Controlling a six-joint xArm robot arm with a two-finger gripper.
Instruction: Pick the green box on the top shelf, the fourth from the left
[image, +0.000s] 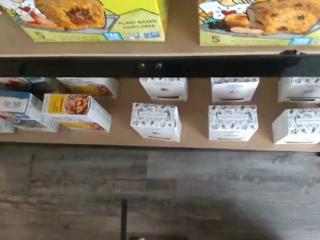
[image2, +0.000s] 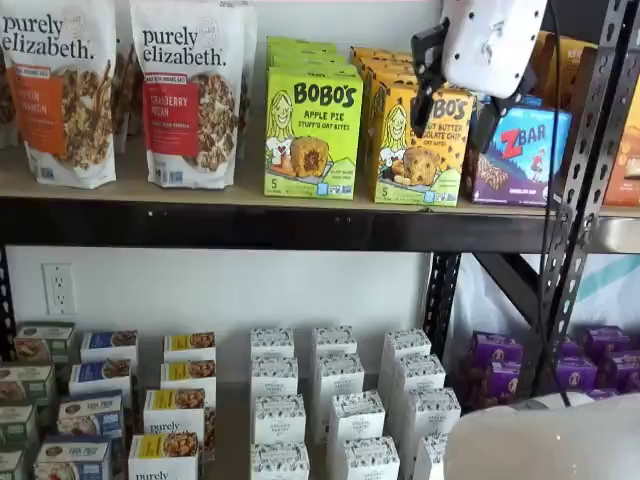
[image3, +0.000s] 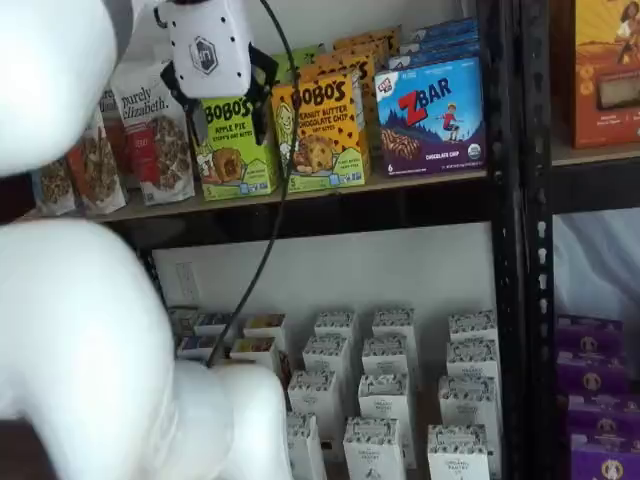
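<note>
Lime-green cardboard Bobo's Apple Pie box (image2: 312, 130) — the green box of the task — stands upright at the front edge of the top shelf (image2: 200, 222), a tan wooden board with a thick black metal front beam. At its nine o'clock we see a white Purely Elizabeth granola bag with a red label (image2: 188, 90); at its three o'clock, just beside it, stands the yellow-orange Bobo's Peanut Butter Chocolate Chip box (image2: 420, 145), and beyond that a blue Zbar box (image2: 520, 155).

We find the gripper (image2: 458, 112), white-bodied with two black fingers, hanging in front of the top shelf — its fingers stand spread wide with a plain gap, holding nothing. In a shelf view it hangs before the yellow-orange box; in a shelf view from the other side it hangs (image3: 225, 120) over the green box (image3: 235, 150), apart from it.

In the wrist view we look down on the lower edge of the green box (image: 95, 22), with small white patterned boxes (image: 156, 121) on the lower shelf beneath.
</note>
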